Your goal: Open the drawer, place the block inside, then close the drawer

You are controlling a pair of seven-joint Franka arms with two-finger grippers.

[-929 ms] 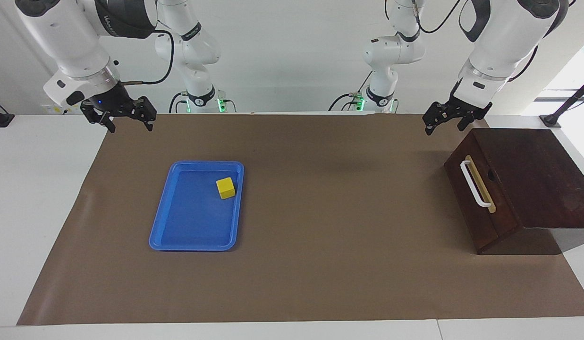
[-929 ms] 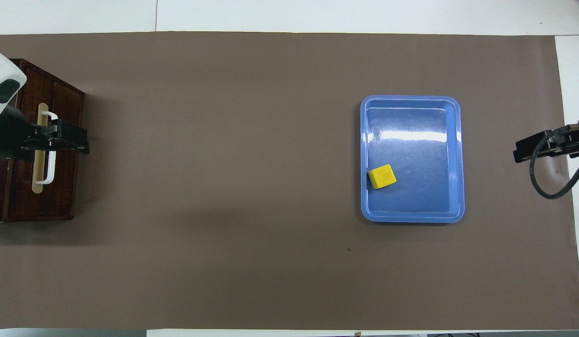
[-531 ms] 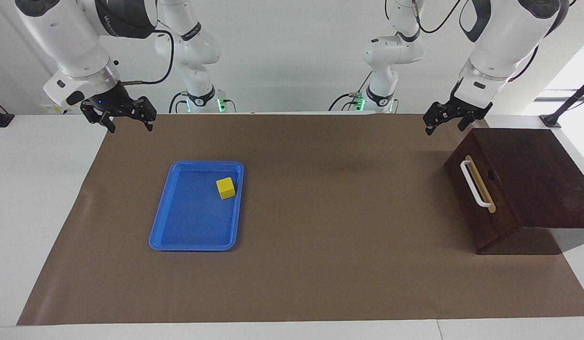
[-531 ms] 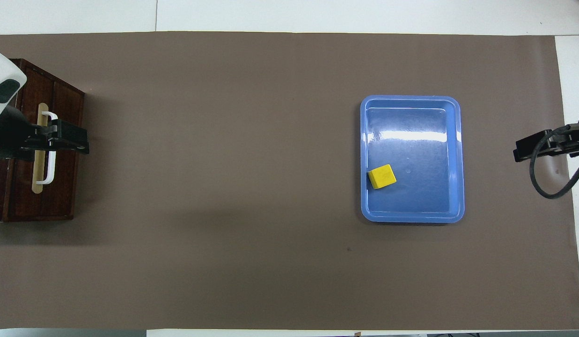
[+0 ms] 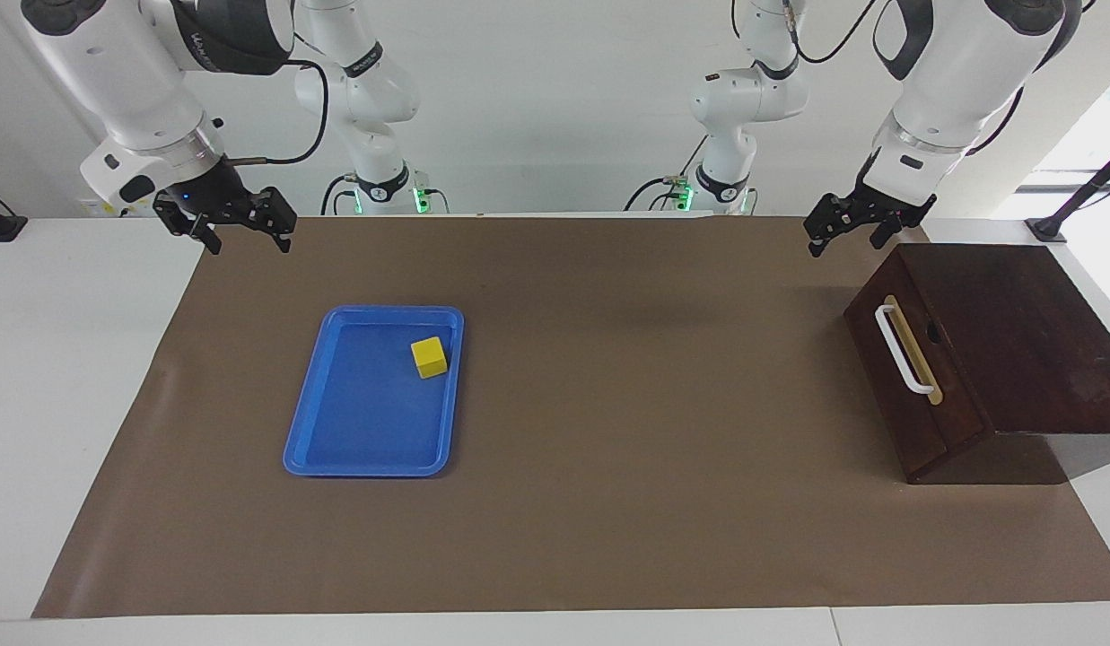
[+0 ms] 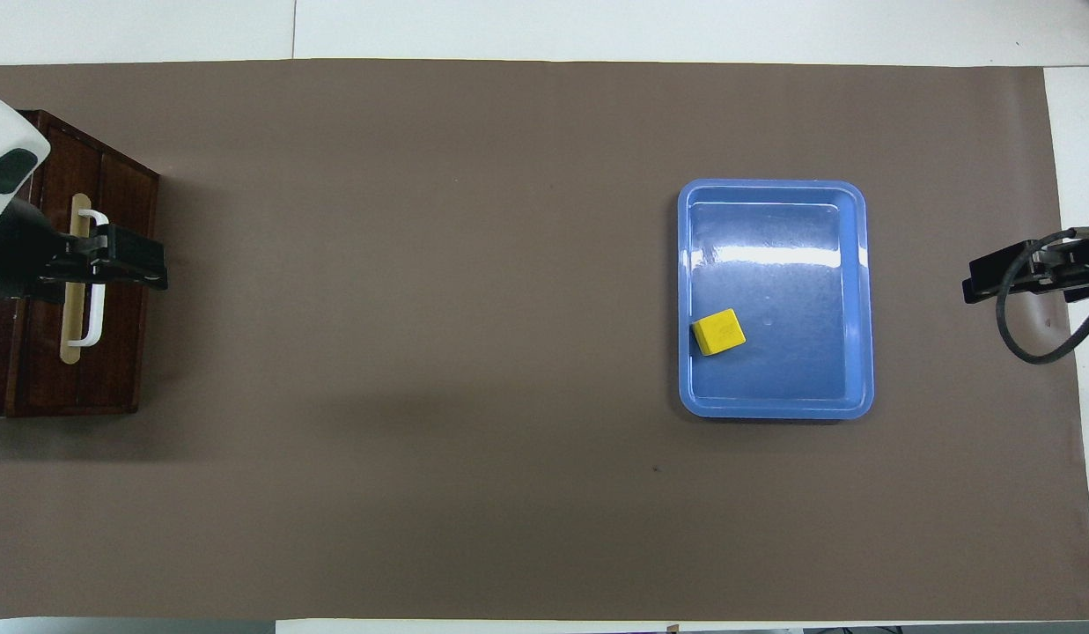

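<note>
The drawer (image 5: 913, 395) is shut in the dark brown box at the left arm's end of the table, its white handle (image 5: 903, 350) facing the table's middle. It also shows in the overhead view (image 6: 113, 352). The yellow block (image 5: 429, 357) lies in the blue tray (image 5: 366, 468), by its rim toward the drawer; the block also shows in the overhead view (image 6: 718, 332). My left gripper (image 5: 844, 248) is open and empty, raised in the air above the box's handle side, touching nothing. My right gripper (image 5: 249, 246) is open and empty, raised over the mat's edge at the right arm's end.
A brown mat (image 5: 608, 449) covers the table between tray and box. The blue tray (image 6: 773, 409) holds only the block. In the overhead view the left gripper (image 6: 130, 269) overlaps the handle (image 6: 95, 317) and the right gripper (image 6: 993, 280) shows at the mat's edge.
Neither gripper has lifted. The block, the tray and the drawer have not moved.
</note>
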